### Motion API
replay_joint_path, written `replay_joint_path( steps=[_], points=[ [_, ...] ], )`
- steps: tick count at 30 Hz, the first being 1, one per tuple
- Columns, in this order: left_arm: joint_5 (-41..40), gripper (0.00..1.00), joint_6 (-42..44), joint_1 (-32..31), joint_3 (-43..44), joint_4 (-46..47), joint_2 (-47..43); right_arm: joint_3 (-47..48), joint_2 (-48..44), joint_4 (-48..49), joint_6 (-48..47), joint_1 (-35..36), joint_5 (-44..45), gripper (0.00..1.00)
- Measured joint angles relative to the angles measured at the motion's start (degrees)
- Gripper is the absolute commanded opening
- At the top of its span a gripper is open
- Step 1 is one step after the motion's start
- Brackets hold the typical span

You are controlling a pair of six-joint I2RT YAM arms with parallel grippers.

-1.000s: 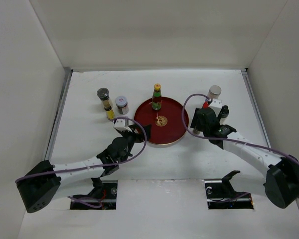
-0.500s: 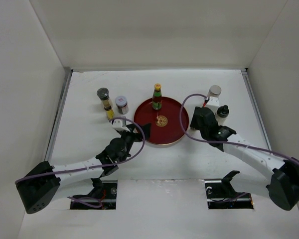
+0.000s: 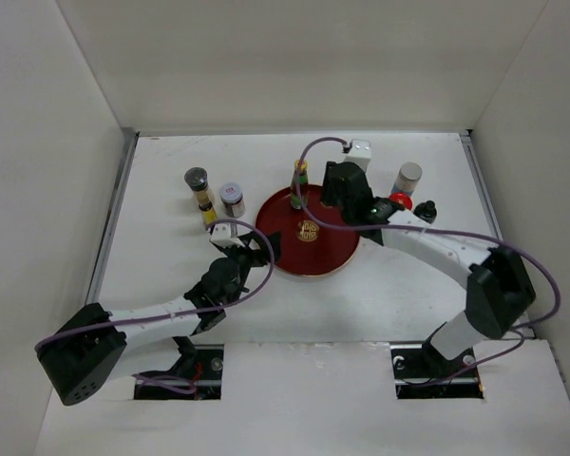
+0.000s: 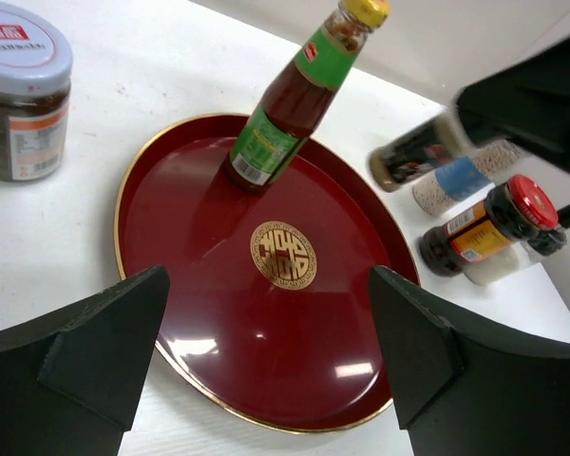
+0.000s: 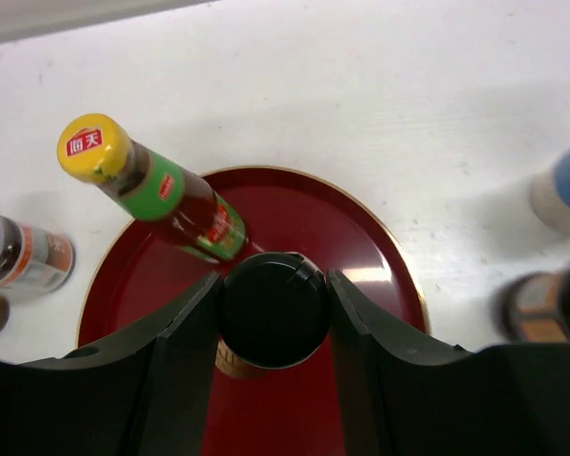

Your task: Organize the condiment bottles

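Observation:
The dark red round tray point(image 3: 313, 252) holds a green-labelled bottle with a yellow cap point(image 3: 299, 185). My right gripper point(image 3: 339, 188) is over the tray's far right part. In the right wrist view it point(image 5: 271, 306) is shut on a black-capped bottle point(image 5: 271, 309), held tilted just above the tray point(image 5: 370, 247), beside the green-labelled bottle point(image 5: 157, 190). My left gripper point(image 3: 262, 249) is open and empty at the tray's near left rim point(image 4: 266, 408). The left wrist view shows the green-labelled bottle point(image 4: 283, 109) and the held bottle point(image 4: 413, 157).
Left of the tray stand a grey-capped bottle point(image 3: 197, 180), a small yellow-capped bottle point(image 3: 209, 217) and a silver-lidded jar point(image 3: 232, 198). Right of it stand a white-capped bottle point(image 3: 408, 176), a red-capped bottle point(image 3: 399, 202) and a black-capped one point(image 3: 426, 209). White walls enclose the table.
My right arm has swung left from the bottles on the right to over the tray, carrying the black-capped bottle. My left gripper has barely moved.

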Motion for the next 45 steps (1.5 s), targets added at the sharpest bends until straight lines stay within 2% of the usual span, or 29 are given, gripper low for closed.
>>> replay_joint_path(
  steps=[4, 8, 18, 21, 26, 29, 33, 38, 42, 45],
  points=[
    [0.8, 0.85, 0.0, 2.0, -0.2, 0.2, -0.4, 4.9, 9.4, 2.0, -2.1, -1.2, -1.6, 0.38],
    [1.4, 0.85, 0.0, 3.7, -0.5, 0.4, 0.3, 6.5, 15.1, 3.3, -3.0, -3.9, -3.7, 0.39],
    [3.0, 0.84, 0.1, 3.9, -0.5, 0.5, 1.6, 9.4, 20.8, 5.0, -3.8, -7.0, -7.5, 0.42],
    [3.0, 0.84, 0.2, 3.9, -0.5, 0.5, 2.2, 9.4, 20.9, 5.2, -3.8, -7.0, -8.5, 0.49],
    [3.1, 0.84, 0.2, 3.9, -0.5, 0.5, 2.8, 9.4, 20.9, 5.6, -3.7, -7.0, -9.5, 0.72],
    [3.1, 0.84, 0.2, 3.9, -0.5, 0.5, 2.8, 9.1, 20.6, 6.0, -3.8, -7.0, -9.8, 0.76],
    [3.2, 0.84, 0.2, 3.9, -0.5, 0.5, 2.8, 5.5, 16.0, 5.3, -3.8, -7.0, -9.9, 0.78],
    [3.2, 0.84, 0.2, 4.0, -0.5, 0.5, 2.8, -3.4, 0.7, 4.2, -3.8, -7.3, -8.4, 0.78],
    [3.2, 0.85, 0.2, 4.3, -0.5, 0.5, 2.4, -8.5, -12.0, 3.0, -3.5, -11.5, -5.8, 0.82],
    [3.2, 0.85, 0.2, 4.3, -0.5, 0.4, 2.4, -9.8, -15.8, 1.0, -3.1, -15.6, -3.4, 0.89]
  ],
)
